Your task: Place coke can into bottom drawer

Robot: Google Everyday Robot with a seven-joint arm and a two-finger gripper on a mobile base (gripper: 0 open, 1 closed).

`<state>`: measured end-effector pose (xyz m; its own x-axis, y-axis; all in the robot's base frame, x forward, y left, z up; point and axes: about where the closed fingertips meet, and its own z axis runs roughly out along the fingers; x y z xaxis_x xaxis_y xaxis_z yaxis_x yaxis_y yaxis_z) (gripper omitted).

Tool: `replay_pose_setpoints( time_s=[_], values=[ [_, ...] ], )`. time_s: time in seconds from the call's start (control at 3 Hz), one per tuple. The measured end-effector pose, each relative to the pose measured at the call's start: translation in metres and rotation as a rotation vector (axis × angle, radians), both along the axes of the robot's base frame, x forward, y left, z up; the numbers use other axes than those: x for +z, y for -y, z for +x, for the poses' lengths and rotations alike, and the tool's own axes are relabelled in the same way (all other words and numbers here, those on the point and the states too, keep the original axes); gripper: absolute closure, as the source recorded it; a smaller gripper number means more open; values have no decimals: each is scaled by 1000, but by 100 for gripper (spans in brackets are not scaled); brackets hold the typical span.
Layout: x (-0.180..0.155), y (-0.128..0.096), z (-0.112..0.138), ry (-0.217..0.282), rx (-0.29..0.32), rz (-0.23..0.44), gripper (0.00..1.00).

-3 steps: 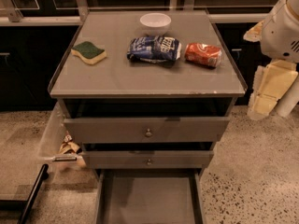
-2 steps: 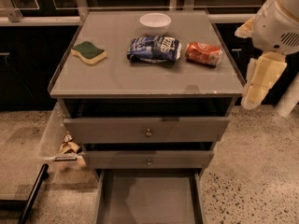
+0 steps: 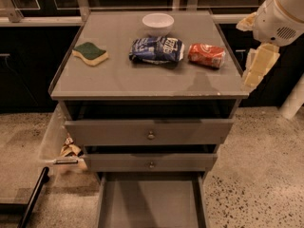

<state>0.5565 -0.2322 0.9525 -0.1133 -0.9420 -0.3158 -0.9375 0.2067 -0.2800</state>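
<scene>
The coke can (image 3: 206, 55) lies on its side on the right part of the grey cabinet top (image 3: 118, 80), next to the blue snack bag. The bottom drawer (image 3: 151, 203) is pulled open at the bottom of the view and its tray is empty. My gripper (image 3: 250, 46) hangs at the right edge of the cabinet top, a little right of the can and apart from it. Its cream fingers (image 3: 257, 66) are spread open with nothing between them.
A blue-and-white snack bag (image 3: 157, 49), a white bowl (image 3: 157, 22) and a green sponge (image 3: 90, 53) lie on the cabinet top. The two upper drawers (image 3: 149, 133) stand slightly out. Crumpled paper (image 3: 70, 151) lies in a clear bin at the left, near a black bar (image 3: 33, 196).
My gripper has moved left, closer to the right edge of the cabinet top and the can. Nothing on the cabinet has moved.
</scene>
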Motion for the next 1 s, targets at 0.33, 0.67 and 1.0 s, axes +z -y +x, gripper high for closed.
replay_pose_setpoints(
  time_s=[0.33, 0.67, 1.0],
  values=[
    [-8, -1, 11, -1, -29, 31, 0],
    [-30, 2, 50, 26, -84, 90, 0],
    [-53, 6, 90, 62, -124, 162, 0]
  ],
)
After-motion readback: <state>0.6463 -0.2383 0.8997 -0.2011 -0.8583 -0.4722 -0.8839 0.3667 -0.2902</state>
